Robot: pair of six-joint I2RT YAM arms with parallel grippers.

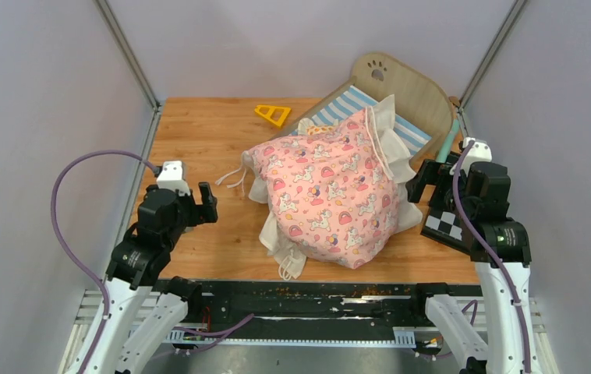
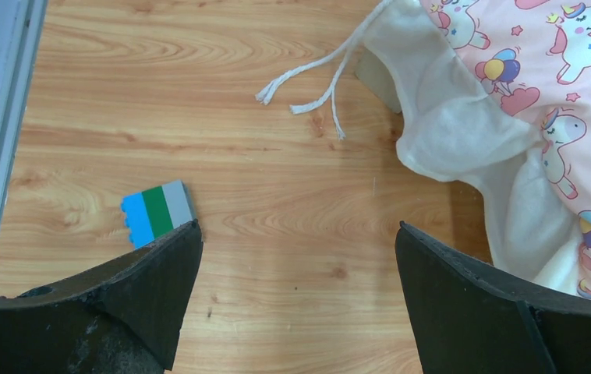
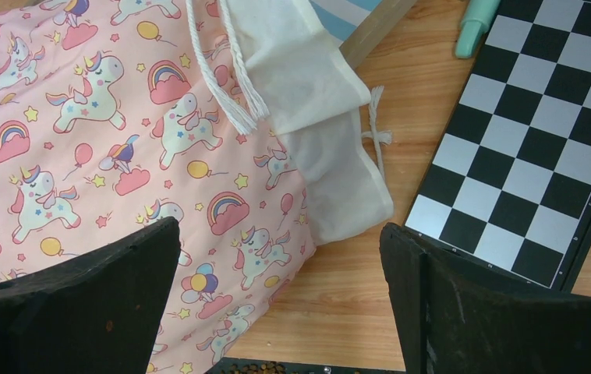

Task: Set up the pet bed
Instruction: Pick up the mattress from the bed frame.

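The pet bed stands at the back right of the table, its light-wood headboard (image 1: 398,84) with a paw-print cutout facing the middle. A strip of blue-white striped mattress (image 1: 352,104) shows below it. The pink unicorn quilt (image 1: 330,189) lies bunched in a heap over the bed's foot and the table, its white ruffle and cords (image 2: 308,84) spilling out. My left gripper (image 1: 199,209) hovers open over bare wood to the left of the quilt (image 2: 581,93). On the quilt's right side my right gripper (image 1: 425,178) is open above its edge (image 3: 121,132), holding nothing.
A yellow triangular toy (image 1: 274,114) lies at the back. A blue-green-grey block (image 2: 157,212) sits near my left fingertip. A checkerboard (image 3: 526,140) and a teal object (image 3: 475,23) lie by the right wall. Kibble crumbs dot the front rail (image 1: 355,291).
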